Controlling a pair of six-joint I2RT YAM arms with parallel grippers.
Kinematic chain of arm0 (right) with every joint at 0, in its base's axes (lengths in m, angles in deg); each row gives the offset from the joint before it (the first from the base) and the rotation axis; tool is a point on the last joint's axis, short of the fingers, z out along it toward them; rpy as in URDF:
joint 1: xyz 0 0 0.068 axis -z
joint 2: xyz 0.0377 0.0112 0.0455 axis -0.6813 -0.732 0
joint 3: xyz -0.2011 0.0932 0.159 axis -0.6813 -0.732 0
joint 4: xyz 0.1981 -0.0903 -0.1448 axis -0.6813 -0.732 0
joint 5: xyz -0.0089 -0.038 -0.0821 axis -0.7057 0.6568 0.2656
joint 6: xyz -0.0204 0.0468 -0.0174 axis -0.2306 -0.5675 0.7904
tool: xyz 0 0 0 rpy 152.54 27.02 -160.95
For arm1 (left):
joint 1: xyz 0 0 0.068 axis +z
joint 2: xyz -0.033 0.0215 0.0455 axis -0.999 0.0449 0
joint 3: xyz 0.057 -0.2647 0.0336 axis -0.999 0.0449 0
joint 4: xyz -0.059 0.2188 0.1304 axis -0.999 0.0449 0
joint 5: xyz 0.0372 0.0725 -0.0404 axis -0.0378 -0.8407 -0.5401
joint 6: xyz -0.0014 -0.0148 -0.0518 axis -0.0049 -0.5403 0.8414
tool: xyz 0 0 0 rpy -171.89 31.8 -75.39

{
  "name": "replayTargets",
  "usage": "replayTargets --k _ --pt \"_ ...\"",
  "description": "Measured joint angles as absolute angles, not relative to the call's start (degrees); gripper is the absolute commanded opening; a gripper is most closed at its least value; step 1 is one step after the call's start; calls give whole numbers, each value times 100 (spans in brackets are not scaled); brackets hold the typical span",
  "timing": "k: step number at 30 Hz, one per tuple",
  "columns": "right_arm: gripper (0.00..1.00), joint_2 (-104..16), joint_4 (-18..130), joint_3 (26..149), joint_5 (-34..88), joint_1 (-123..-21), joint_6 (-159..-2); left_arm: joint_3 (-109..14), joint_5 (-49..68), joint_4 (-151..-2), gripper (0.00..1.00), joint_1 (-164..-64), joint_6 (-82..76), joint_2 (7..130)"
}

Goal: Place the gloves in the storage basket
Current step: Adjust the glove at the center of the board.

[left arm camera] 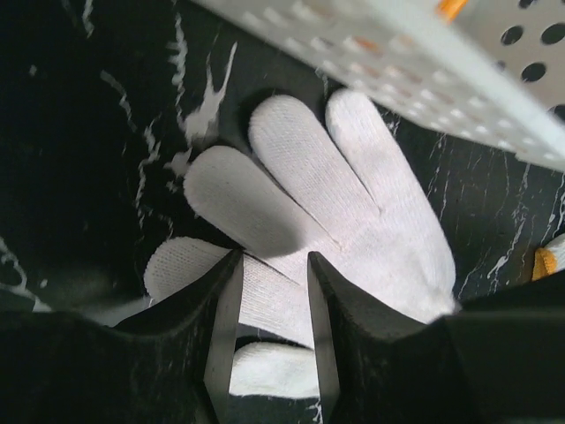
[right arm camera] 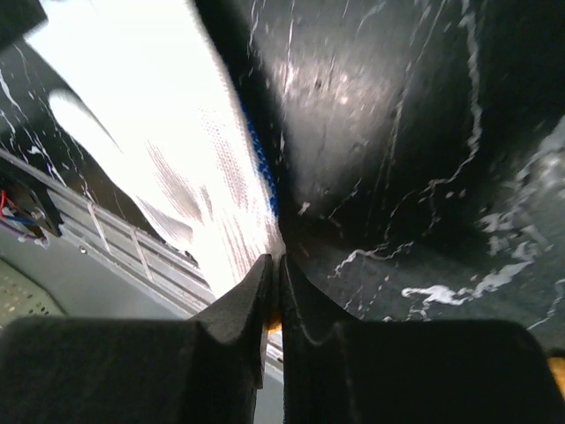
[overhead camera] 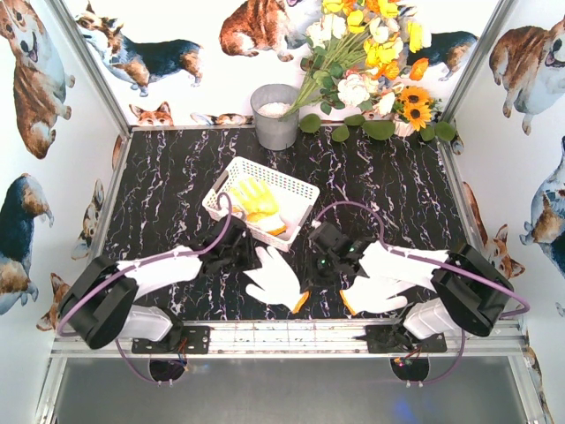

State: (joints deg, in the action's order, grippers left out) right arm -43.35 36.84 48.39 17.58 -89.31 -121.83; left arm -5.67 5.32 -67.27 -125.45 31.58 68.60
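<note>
near the arms' bases, two white gloves wait on the table, not yet stowed. the right gripper (right arm camera: 275, 262) is pinched tight on the left glove (overhead camera: 375, 296) at its orange cuff. the left gripper (left arm camera: 274, 265) stands narrow astride the left glove (overhead camera: 274, 278), its grip impossible to tell. beyond, the storage basket (overhead camera: 296, 187) holds one yellow glove (overhead camera: 256, 201).

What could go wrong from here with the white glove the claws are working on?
1. The right claw is shut on only a thin edge of its white glove. The fabric could slip out once it is lifted.
2. The left claw has its jaws either side of just a narrow part of the same white glove. Held that way, the glove may dangle and snag on the wall of the storage basket close by.
</note>
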Motion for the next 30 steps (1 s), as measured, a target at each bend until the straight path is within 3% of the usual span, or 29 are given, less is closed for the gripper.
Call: replayTargets --k 12,18,26,30 --pt "41 -3863 3608 4479 1892 -9202 -12800 -1240 630 -7304 31 -12523 2295 7819" --pt "43 -3831 3302 4636 2088 -9202 -12752 -1247 678 -7277 41 -12518 2009 7655" --pt "43 -4078 3817 4874 2158 -9106 -12809 -1008 650 -6947 44 -12505 2076 6221" --pt "43 -4475 4460 4872 2099 -8789 -12944 -726 801 -6836 44 -12505 2273 6079"
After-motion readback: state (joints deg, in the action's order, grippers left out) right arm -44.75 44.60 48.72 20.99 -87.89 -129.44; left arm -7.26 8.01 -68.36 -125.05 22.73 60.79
